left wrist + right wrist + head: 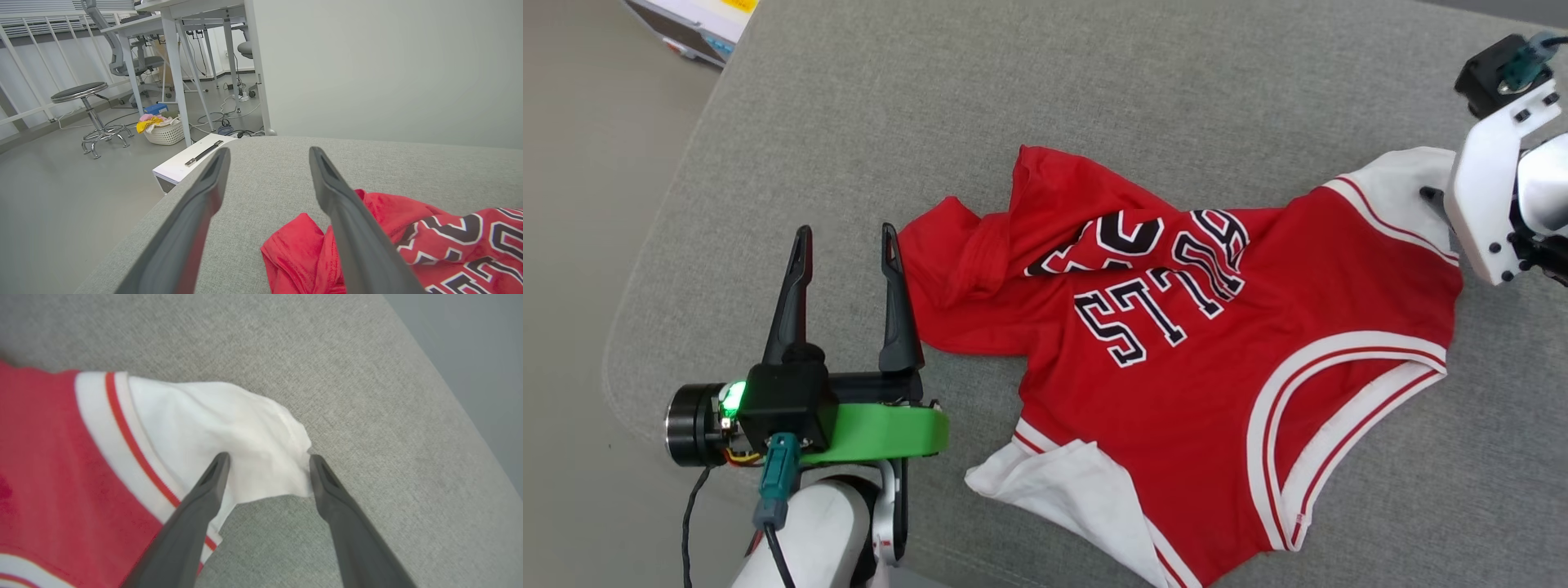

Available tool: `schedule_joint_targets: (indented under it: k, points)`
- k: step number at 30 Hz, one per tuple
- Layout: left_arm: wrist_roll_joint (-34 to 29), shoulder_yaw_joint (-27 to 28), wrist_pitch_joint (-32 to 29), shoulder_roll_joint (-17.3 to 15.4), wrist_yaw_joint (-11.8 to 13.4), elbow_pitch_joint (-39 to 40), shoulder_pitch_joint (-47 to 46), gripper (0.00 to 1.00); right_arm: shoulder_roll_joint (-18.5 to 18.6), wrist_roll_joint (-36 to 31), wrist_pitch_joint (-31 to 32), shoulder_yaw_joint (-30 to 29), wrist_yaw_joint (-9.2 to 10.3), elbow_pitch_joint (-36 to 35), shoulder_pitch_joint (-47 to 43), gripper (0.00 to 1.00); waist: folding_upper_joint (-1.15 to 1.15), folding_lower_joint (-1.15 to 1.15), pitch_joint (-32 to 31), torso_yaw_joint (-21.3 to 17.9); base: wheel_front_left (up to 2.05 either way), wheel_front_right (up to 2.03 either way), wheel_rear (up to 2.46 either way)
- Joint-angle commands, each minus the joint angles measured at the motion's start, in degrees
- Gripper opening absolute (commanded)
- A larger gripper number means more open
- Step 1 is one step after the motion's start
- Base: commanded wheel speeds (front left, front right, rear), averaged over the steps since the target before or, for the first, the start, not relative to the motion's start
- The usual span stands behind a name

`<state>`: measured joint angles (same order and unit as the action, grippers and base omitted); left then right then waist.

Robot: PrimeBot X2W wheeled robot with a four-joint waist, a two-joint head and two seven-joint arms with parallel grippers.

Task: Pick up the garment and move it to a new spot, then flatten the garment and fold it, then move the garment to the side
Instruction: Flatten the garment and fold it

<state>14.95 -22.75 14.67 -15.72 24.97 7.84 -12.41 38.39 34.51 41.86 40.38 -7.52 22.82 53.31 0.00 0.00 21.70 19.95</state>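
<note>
The garment (1201,351), a red jersey T-shirt with white sleeves and black-and-white lettering, lies rumpled on the grey padded table (1094,90), its hem end bunched toward the left. My left gripper (847,239) stands open just left of that bunched red edge (298,241), nothing between its fingers. At the right, my right gripper (267,457) is open with its fingertips straddling the end of the white sleeve (229,428). In the head view its white wrist (1490,196) covers most of those fingers over the sleeve (1405,175).
The table's rounded left edge (637,327) drops to the floor. A white box (184,163) sits on the floor by that edge. Further off stand a stool (88,114), a laundry basket (163,130), desks and an office chair (126,53).
</note>
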Motion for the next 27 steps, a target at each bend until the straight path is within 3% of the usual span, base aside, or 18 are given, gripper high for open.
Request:
schedule_joint_targets:
  k: [1,10,11,12,19,21,27]
  points:
    - [-1.3,1.1,0.3,1.4,-1.1,-0.1,0.6,1.00,0.4,-0.4,-0.1,2.4,0.03,1.2,1.2,1.00,0.00,0.00,3.4,2.5,0.00,0.00,0.00]
    - [-5.6,6.6,0.3,7.1,-7.6,-1.9,0.3,1.00,1.0,4.6,-1.1,13.6,0.03,9.4,1.0,1.00,0.00,0.00,4.8,3.1,0.00,0.00,0.00]
    - [-6.0,7.2,0.3,7.4,-8.0,-2.0,0.4,1.00,1.2,4.9,-2.1,14.1,0.03,9.5,1.4,0.25,0.00,0.00,4.6,2.8,0.00,0.00,0.00]
    - [-6.5,7.8,0.3,7.7,-8.5,-2.2,0.6,1.00,1.4,5.4,-3.4,14.7,0.03,9.5,2.0,0.00,0.00,0.00,4.3,2.4,0.00,0.00,0.00]
    - [-8.9,10.9,0.3,8.4,-10.9,-3.1,2.5,1.00,3.1,8.2,-17.6,13.1,0.03,8.4,4.3,0.00,0.00,0.00,-0.5,-0.8,0.00,0.00,0.00]
    - [-9.8,12.0,0.3,8.3,-11.6,-3.3,4.0,1.00,5.4,9.0,-22.0,11.5,0.03,7.2,2.8,0.00,0.00,0.00,-3.0,-2.6,0.00,0.00,0.00]
    - [-10.8,13.8,0.3,7.8,-12.5,-3.1,6.8,1.00,9.9,11.7,-25.7,7.5,0.03,4.4,-4.1,0.00,0.00,0.00,-6.7,-6.9,0.00,0.00,0.00]
